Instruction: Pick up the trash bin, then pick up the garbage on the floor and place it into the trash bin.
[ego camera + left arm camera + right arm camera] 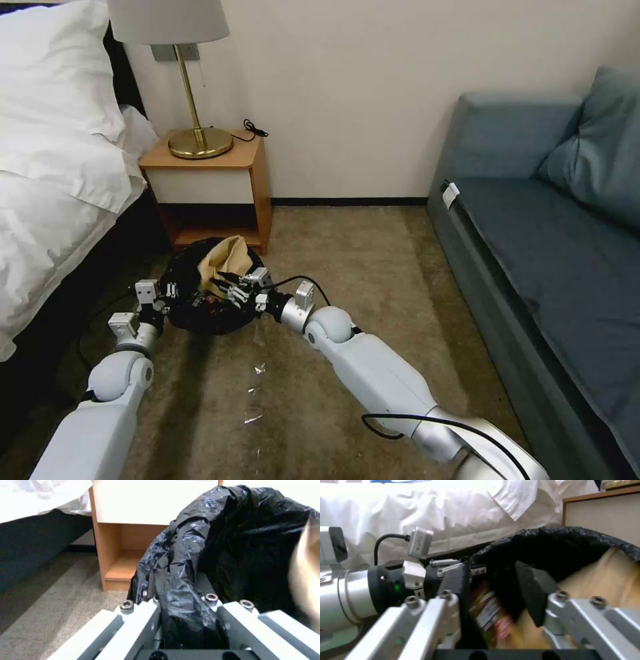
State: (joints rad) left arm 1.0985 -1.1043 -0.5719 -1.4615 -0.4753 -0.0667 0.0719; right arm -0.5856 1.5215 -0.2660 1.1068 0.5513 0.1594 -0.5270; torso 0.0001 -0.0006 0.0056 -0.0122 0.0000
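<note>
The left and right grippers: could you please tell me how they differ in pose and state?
The left gripper is clamped on the trash bin's bag-lined rim at its side. The right gripper hangs over the bin's mouth, fingers apart, with nothing between them. Both are at the bin.

I note: trash bin (200,313) liner glossy black. Paper bag (227,260) plain tan. Snack wrapper (490,612) gold-brown, red and white print. Floor (373,280) beige-brown carpet. Sofa (533,253) blue-grey.
</note>
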